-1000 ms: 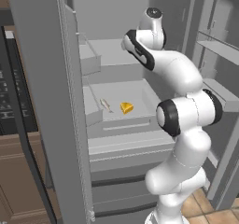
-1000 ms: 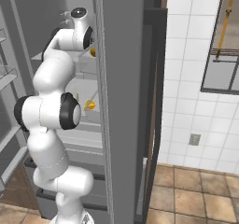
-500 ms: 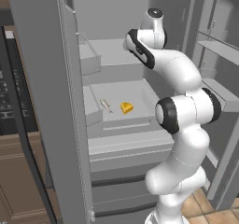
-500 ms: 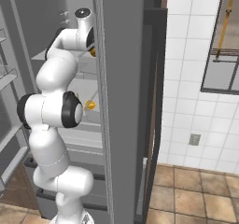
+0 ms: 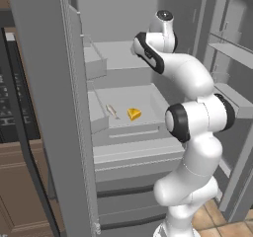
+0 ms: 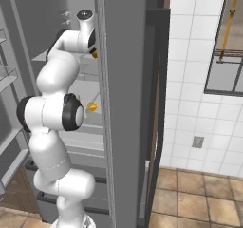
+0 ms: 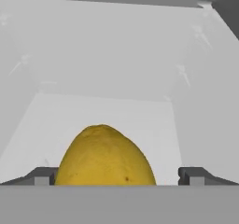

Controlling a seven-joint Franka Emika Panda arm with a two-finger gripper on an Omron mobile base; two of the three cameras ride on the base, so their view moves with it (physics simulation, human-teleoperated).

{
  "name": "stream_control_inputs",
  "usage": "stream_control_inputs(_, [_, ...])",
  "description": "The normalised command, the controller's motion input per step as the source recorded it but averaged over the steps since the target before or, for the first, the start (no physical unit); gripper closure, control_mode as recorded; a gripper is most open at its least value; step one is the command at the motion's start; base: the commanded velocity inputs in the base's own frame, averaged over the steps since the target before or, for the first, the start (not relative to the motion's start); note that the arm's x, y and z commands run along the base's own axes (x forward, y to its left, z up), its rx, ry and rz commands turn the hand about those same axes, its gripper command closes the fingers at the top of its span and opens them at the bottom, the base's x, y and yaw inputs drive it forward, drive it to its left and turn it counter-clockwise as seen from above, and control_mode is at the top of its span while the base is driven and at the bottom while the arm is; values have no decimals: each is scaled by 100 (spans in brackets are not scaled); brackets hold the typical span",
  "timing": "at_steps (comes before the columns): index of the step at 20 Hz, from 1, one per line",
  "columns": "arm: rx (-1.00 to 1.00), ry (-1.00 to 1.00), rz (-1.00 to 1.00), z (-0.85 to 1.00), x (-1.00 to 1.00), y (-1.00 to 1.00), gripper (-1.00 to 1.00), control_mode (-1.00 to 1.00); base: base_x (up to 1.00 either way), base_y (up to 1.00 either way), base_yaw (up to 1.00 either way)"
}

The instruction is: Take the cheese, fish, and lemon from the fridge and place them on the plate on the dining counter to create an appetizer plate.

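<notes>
1. One round yellow lemon (image 7: 105,157) sits right between our two dark finger tips (image 7: 41,176) in the hand view. Our gripper (image 7: 116,178) is open as wide as it goes and holds nothing yet.
2. We see the lemon as a small yellow spot (image 6: 94,54) on an upper shelf of the tall grey fridge (image 5: 44,83), close to the white arm's hand.
3. One yellow cheese wedge (image 5: 134,114) and one thin tan fish (image 5: 112,111) lie near each other on a lower pale grey shelf (image 5: 148,95).
4. We think the job has hardly started. All three foods are inside the fridge.
5. What is left: close on the lemon, carry it out to the plate, then come back for the cheese and the fish.
6. We count one lemon, one cheese, one fish and one arm.
</notes>
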Motion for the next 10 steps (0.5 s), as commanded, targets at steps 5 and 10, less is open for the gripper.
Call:
stream_control_inputs(5, [0,0,0,-39,0,0,-100,-100,0,0,0])
stream_control_inputs(10, [-1,0,0,-36,0,0,100,-100,0,0,0])
